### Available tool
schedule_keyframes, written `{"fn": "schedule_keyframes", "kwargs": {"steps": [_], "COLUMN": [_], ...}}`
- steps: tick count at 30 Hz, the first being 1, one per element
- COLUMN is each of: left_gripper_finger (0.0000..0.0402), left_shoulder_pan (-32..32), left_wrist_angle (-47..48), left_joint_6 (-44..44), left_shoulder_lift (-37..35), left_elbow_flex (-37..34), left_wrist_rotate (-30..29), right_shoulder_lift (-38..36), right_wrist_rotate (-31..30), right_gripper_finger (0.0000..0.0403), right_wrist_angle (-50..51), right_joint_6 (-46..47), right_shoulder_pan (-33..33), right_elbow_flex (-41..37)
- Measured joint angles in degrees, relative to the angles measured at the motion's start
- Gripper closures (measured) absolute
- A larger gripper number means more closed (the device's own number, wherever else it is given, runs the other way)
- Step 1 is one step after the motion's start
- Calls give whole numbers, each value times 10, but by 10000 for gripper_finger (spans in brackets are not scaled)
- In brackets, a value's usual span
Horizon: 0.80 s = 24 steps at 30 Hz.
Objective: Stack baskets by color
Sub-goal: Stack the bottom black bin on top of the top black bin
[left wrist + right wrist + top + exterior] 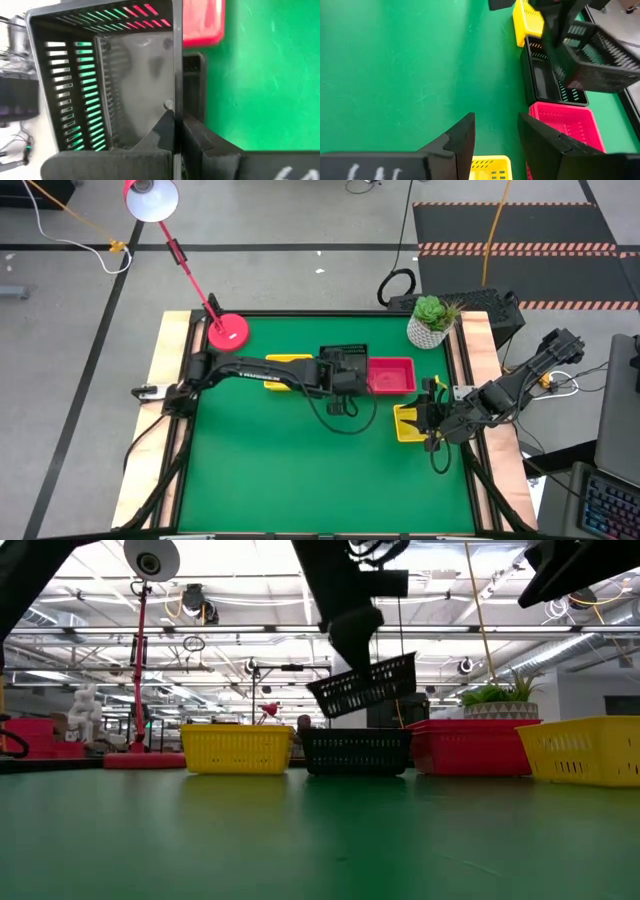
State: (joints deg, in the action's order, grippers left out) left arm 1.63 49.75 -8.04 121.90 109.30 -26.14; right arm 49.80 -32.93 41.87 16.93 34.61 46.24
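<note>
clamped on a tilted black basket (366, 686)'s wall, left pincer (176, 131) holds it above another black basket (356, 752); right pincer (496, 137) gapes empty.

Lifted basket (368, 684) above another basket (355, 751)

We see the bench (300, 480) evenly and brightly lit from overhead, its green mat free of hard shadows in the high view. In the low view, rows of ceiling lights (300, 580) blaze behind the scene, so the lifted black basket (365, 685) and the arm above it read nearly as silhouettes, while the green surface nearest the lens goes soft. In the left wrist view, a pale sheen of glare washes across that basket's floor (140, 75), and its near wall is blurred. In the right wrist view, the raised basket (600, 60) is smeared and the dark fingers (460, 145) close to the lens are out of focus.
</note>
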Motion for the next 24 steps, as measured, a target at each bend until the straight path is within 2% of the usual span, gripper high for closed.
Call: {"fn": "schedule_keyframes", "kwargs": {"steps": [24], "left_gripper_finger": [390], "left_shoulder_pan": [-17], "left_wrist_angle": [40], "left_joint_6": [34], "left_shoulder_lift": [23], "left_elbow_flex": [-1], "left_wrist_rotate": [41], "right_shoulder_lift": [0], "right_wrist_rotate": [0], "right_gripper_finger": [259], "right_wrist_angle": [0], "right_joint_6": [5], "right_shoulder_pan": [0], "right_elbow_flex": [0]}}
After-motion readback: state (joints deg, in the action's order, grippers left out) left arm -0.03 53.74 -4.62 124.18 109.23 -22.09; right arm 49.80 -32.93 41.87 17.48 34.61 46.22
